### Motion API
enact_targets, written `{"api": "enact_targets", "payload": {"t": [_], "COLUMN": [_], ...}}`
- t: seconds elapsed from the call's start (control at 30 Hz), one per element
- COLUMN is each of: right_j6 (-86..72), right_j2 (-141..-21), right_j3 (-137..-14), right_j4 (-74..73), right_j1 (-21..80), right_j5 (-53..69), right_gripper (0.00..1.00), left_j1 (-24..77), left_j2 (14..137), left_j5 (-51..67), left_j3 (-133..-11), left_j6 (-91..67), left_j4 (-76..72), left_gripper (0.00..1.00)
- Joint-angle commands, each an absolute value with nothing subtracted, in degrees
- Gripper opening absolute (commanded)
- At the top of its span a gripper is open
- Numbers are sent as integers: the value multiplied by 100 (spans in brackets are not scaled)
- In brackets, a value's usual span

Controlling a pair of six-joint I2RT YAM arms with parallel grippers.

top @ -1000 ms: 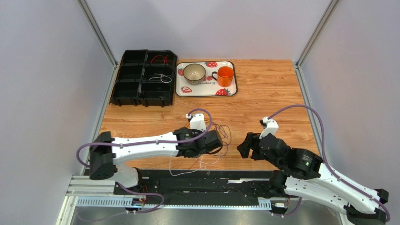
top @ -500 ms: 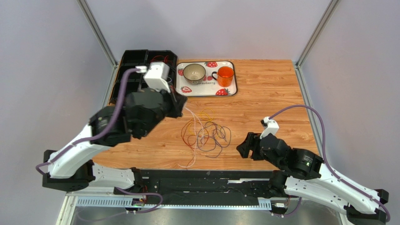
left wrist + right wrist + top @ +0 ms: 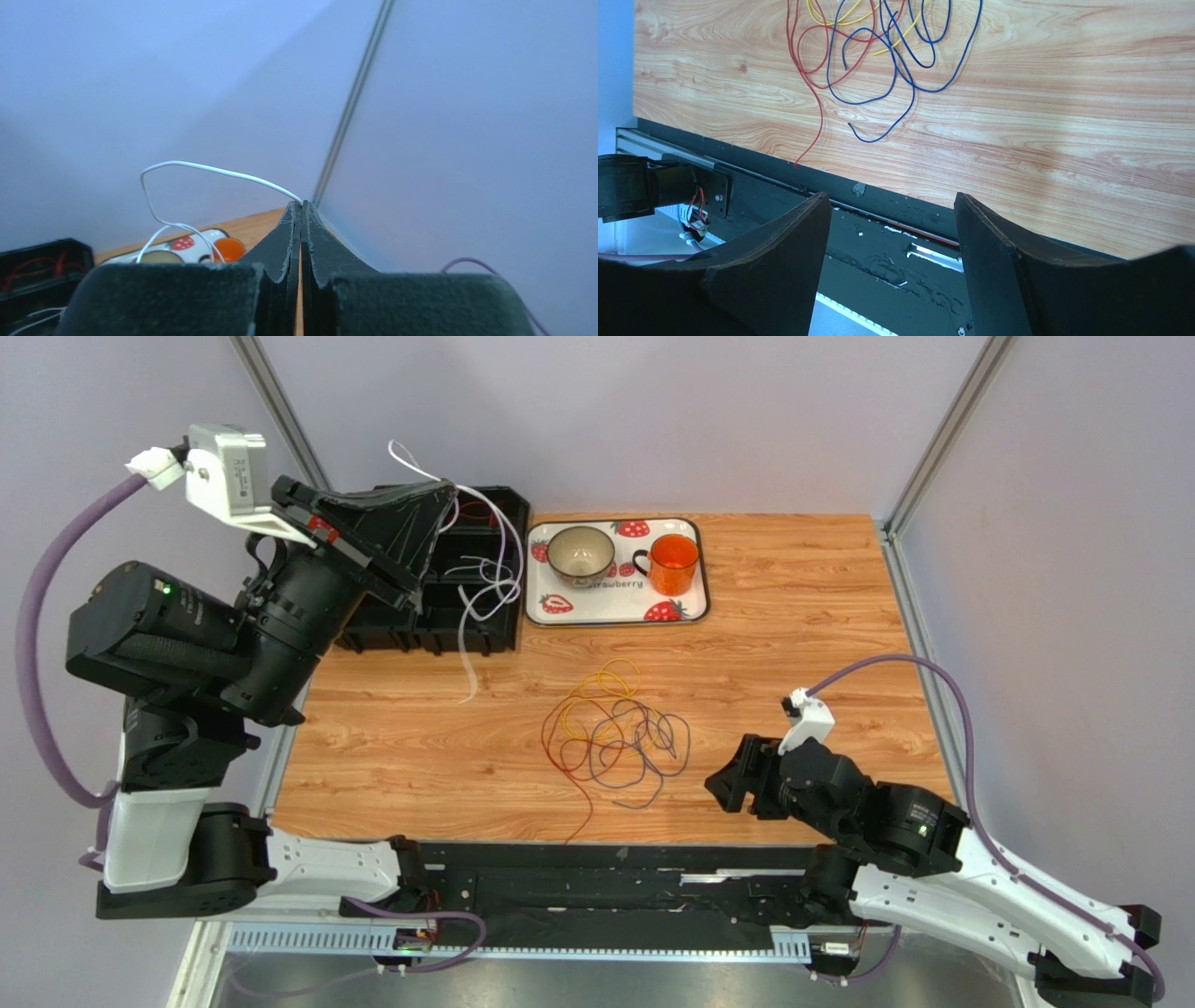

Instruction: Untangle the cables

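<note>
Cables (image 3: 610, 735) tangle mid-table, strawberry tray (image 3: 610, 604) and black organizer (image 3: 421, 632) behind them.

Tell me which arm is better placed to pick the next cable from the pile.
Right. The right gripper is open and empty beside the tangled cables. The left gripper is shut on a white cable, raised near the black bins.

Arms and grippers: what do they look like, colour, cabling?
White shell links with black joint housings on the left arm and right arm. A mauve hose runs along each. The left gripper and right gripper have black, matte, tapered fingers.
</note>
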State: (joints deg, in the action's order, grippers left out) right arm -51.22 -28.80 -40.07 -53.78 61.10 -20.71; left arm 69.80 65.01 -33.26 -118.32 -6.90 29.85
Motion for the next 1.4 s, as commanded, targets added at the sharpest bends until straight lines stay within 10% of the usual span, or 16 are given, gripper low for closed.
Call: {"api": "enact_targets", "payload": {"t": [0.0, 0.47, 1.37], "right_j6": [-5273, -5326, -4896], "right_j2": [-2716, -2663, -3498], "right_j3": [-3920, -3744, -3568], "right_j4": [-5265, -5282, -4711], "right_j1": [6135, 6135, 6135], "right_j5": [-2048, -1960, -1960], "right_gripper": [69, 69, 70], "left_j1": [6742, 3825, 1714], "left_j2": [6785, 7057, 8438], "left_j5": [-3725, -2435, -1213], "left_j3": [-11673, -10793, -10291], "left_j6": [237, -492, -1020], "left_j4": [3014, 3481, 2233], "left_gripper": [0, 0, 0]}}
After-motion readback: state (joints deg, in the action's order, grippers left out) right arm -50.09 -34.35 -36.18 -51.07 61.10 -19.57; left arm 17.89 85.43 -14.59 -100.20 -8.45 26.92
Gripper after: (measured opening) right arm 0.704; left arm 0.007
